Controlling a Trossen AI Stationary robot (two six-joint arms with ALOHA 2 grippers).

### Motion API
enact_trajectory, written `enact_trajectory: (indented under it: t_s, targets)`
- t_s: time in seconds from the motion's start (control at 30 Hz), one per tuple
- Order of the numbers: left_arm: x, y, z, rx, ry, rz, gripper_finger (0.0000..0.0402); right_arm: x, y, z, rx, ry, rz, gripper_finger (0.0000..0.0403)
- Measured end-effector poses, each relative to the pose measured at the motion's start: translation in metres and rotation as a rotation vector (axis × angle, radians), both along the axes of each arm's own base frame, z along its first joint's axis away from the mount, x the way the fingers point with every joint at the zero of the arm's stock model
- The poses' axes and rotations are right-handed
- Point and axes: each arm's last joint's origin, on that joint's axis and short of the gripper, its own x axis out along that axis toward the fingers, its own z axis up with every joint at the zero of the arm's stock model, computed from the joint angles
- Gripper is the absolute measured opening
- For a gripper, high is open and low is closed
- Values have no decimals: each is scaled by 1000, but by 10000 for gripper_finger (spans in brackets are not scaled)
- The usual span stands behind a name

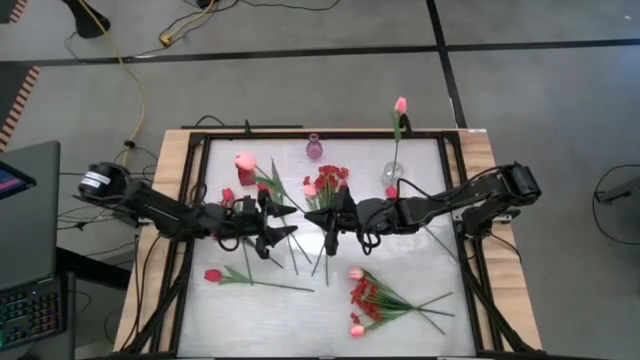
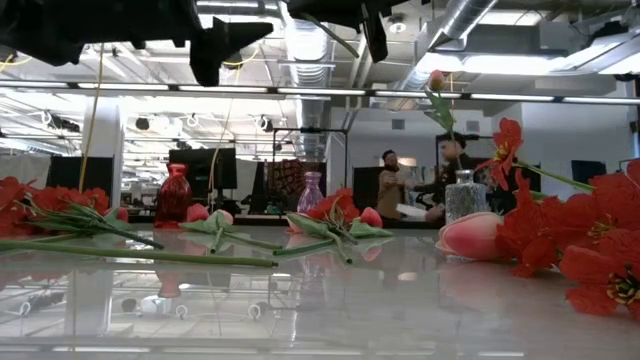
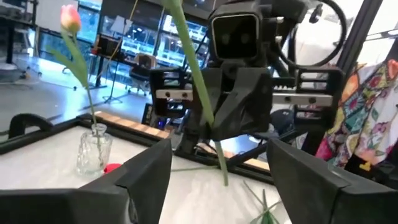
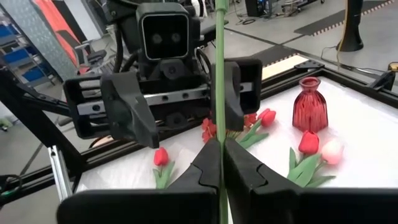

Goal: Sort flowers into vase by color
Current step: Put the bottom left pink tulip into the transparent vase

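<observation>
My right gripper (image 4: 221, 146) (image 1: 333, 218) hovers over the table's middle, shut on a thin green flower stem (image 4: 219, 74); its bloom cannot be made out. My left gripper (image 3: 219, 149) (image 1: 285, 228) faces it from the left, open and short of the stem. A clear glass vase (image 1: 393, 172) at the far edge holds a pink tulip (image 1: 400, 105). A red vase (image 4: 309, 112) and a purple vase (image 1: 314, 148) also stand near the far edge. Red blossoms (image 1: 326, 183), tulips (image 1: 262, 185), a red tulip (image 1: 212, 275) and a mixed bunch (image 1: 368, 300) lie on the table. My right gripper pinches the green stem (image 4: 219, 127) between its two fingers (image 4: 245, 165). The fingers come level from the table's right and lie across the stem. The stem stands nearly upright, its lower end (image 3: 224, 182) hanging free just below the fingers, clear of the table.
A black frame (image 1: 455, 170) rims the white table top. Loose stems (image 1: 300, 250) lie below the two grippers. People stand in the room beyond the far edge (image 2: 400, 185). A laptop and keyboard (image 1: 30, 300) sit left of the table.
</observation>
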Motion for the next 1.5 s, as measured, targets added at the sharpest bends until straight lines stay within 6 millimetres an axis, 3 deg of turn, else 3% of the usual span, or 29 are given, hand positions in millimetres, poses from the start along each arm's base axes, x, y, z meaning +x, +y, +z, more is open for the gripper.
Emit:
enact_trajectory:
  t_s: [0.4, 0.73, 1.27, 1.5]
  targets:
    - [1, 1, 8, 64, -68, 4, 254, 0, 1, 1, 7, -13, 26, 35]
    - [2, 14, 9, 48, -78, 70, 254, -1, 8, 2, 5, -18, 45, 35]
    - [3, 25, 18, 36, -168, -15, 253, 0, 3, 2, 0, -21, 32, 35]
    - [4, 25, 19, 42, -163, -18, 204, 0, 2, 3, -13, -27, 31, 35]
